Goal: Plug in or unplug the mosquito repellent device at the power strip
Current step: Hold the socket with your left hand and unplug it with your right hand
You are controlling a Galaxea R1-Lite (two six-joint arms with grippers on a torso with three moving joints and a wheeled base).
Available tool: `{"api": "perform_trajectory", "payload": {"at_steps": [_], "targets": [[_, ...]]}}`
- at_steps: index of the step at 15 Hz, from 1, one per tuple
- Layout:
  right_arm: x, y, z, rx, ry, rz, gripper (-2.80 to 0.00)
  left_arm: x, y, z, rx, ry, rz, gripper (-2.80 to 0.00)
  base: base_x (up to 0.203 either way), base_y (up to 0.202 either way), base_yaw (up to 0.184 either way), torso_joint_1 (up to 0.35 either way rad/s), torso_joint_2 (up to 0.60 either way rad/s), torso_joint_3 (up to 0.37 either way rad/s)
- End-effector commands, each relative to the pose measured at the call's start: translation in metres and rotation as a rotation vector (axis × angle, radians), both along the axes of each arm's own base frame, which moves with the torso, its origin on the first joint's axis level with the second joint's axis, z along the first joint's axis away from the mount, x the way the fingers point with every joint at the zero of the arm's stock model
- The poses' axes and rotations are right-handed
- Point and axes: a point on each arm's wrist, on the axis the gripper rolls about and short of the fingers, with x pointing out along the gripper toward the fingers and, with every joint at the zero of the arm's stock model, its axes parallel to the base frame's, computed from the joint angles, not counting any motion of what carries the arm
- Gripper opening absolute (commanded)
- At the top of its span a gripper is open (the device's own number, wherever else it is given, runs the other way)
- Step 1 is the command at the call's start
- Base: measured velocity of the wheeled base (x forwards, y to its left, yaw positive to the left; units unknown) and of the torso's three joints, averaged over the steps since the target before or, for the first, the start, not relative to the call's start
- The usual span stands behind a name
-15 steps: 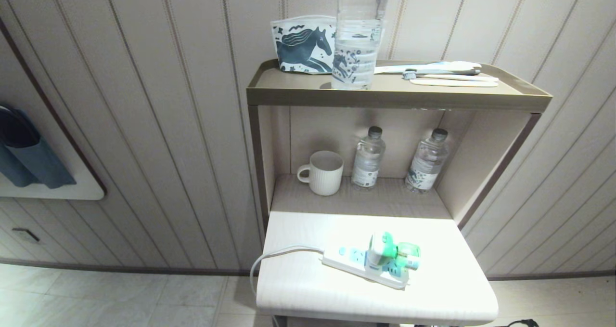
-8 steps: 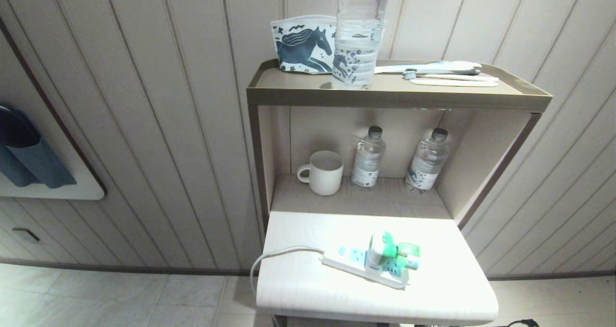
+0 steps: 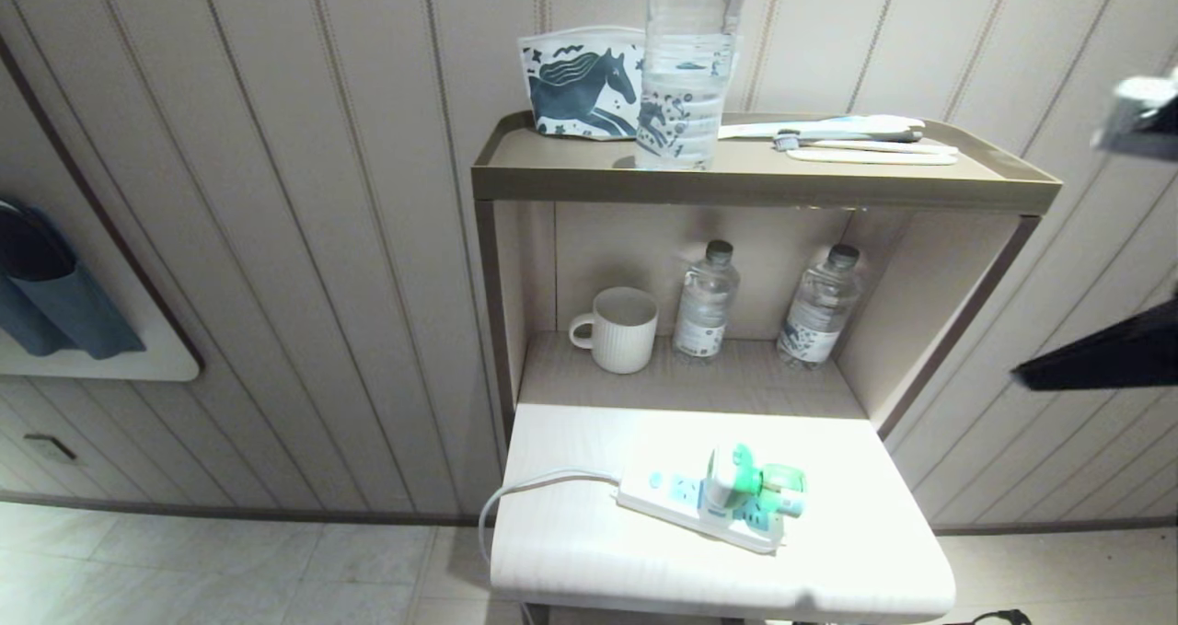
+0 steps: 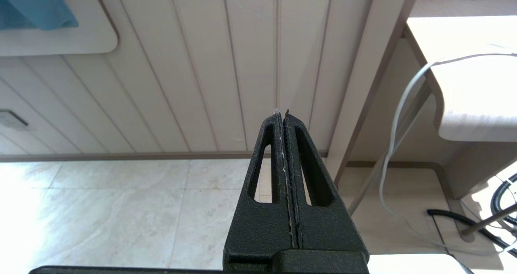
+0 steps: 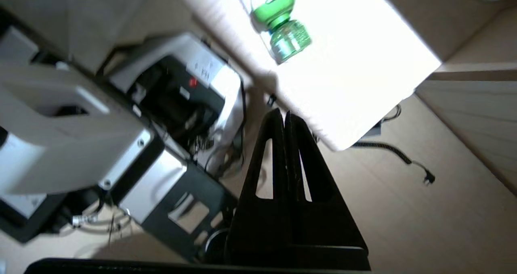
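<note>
Down at the left, the left gripper (image 4: 285, 116) hung low beside the stand, over the tiled floor (image 4: 121, 209), its jaws pressed together on nothing. On the near white tabletop (image 3: 589, 551) lay the power strip (image 3: 686, 505), its white cord (image 3: 515, 496) running off the left edge. The mosquito repellent device (image 3: 736, 482) stood plugged into the strip toward its right end, white-and-green head up and the green bottle (image 3: 784, 489) lying out to the right. Farther back, the lower shelf held a ribbed mug (image 3: 621, 329) and two small water bottles (image 3: 704, 298); the top tray (image 3: 736, 183) carried a horse-print pouch (image 3: 580, 82) and a tall water bottle (image 3: 686, 63). At the far right the right gripper (image 5: 282, 116) hung well off the tabletop's right corner, jaws shut and empty.
</note>
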Motion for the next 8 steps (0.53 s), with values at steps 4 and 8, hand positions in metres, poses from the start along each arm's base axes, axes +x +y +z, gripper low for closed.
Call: {"api": "perform_trajectory", "payload": {"at_steps": [4, 8], "targets": [[0.087, 0.059, -0.045, -0.141, 0.215, 0.087, 0.00, 0.000, 0.000, 0.000, 0.000, 0.002, -0.001, -2.80, 0.000, 0.000, 0.000, 0.000, 0.00, 0.000], [0.110, 0.074, -0.061, -0.185, 0.226, 0.127, 0.00, 0.000, 0.000, 0.000, 0.000, 0.002, -0.001, -2.80, 0.000, 0.000, 0.000, 0.000, 0.00, 0.000]]}}
